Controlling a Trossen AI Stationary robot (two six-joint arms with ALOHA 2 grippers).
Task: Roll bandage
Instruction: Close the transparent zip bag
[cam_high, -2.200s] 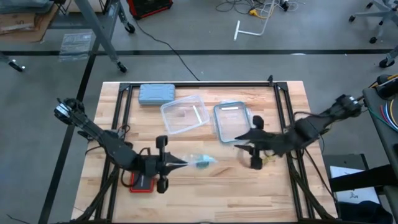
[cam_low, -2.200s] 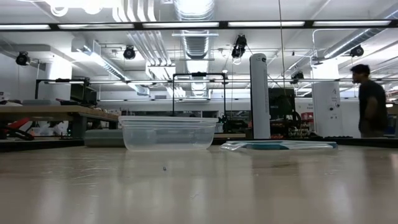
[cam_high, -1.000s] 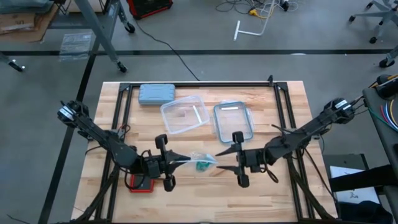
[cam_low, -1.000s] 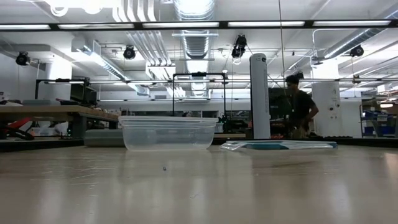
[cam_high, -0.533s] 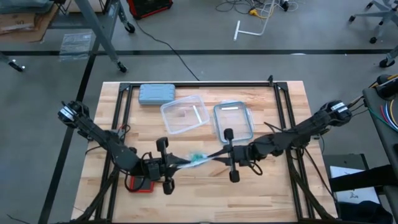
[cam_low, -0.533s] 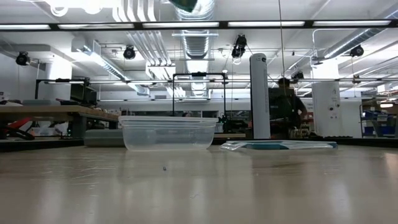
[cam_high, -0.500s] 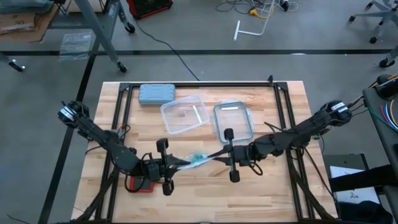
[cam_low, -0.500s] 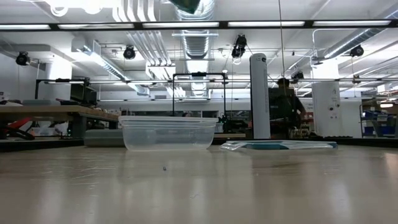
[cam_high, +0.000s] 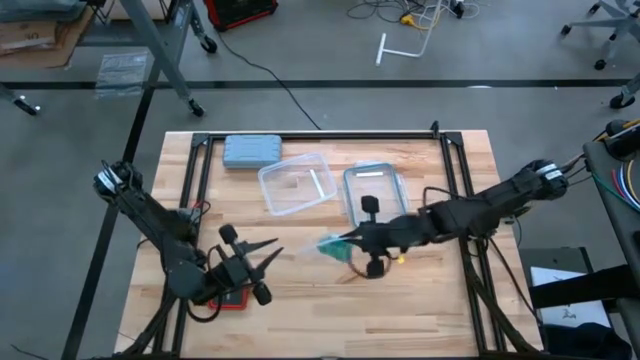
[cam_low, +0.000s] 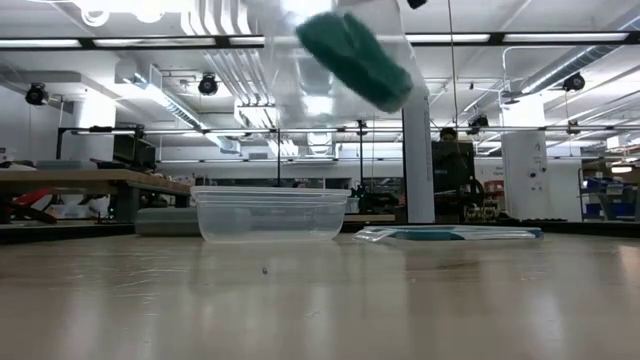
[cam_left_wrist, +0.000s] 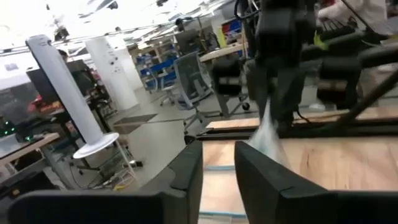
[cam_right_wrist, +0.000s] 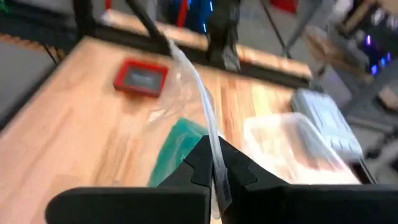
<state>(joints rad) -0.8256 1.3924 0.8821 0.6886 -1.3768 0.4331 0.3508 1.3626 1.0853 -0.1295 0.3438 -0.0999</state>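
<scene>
Your right gripper (cam_high: 343, 243) sits near the table's middle, its 2 fingers pinched on a clear plastic bag (cam_right_wrist: 186, 81) that holds the teal bandage (cam_high: 331, 246). In the low view the bandage (cam_low: 352, 58) hangs above the tabletop. Your left gripper (cam_high: 268, 250) lies to the left, about midway between the front and back edges, fingers spread and grasping nothing. Beyond stand 1 clear container (cam_high: 295, 183), its lid (cam_high: 374, 192) and 1 grey-blue case (cam_high: 252, 150); 1 red device (cam_right_wrist: 142, 77) lies by the left arm.

Wooden table (cam_high: 450, 300), grey-blue case (cam_high: 251, 150), clear tub (cam_high: 295, 184), lid (cam_high: 375, 194), red device (cam_high: 232, 296)
</scene>
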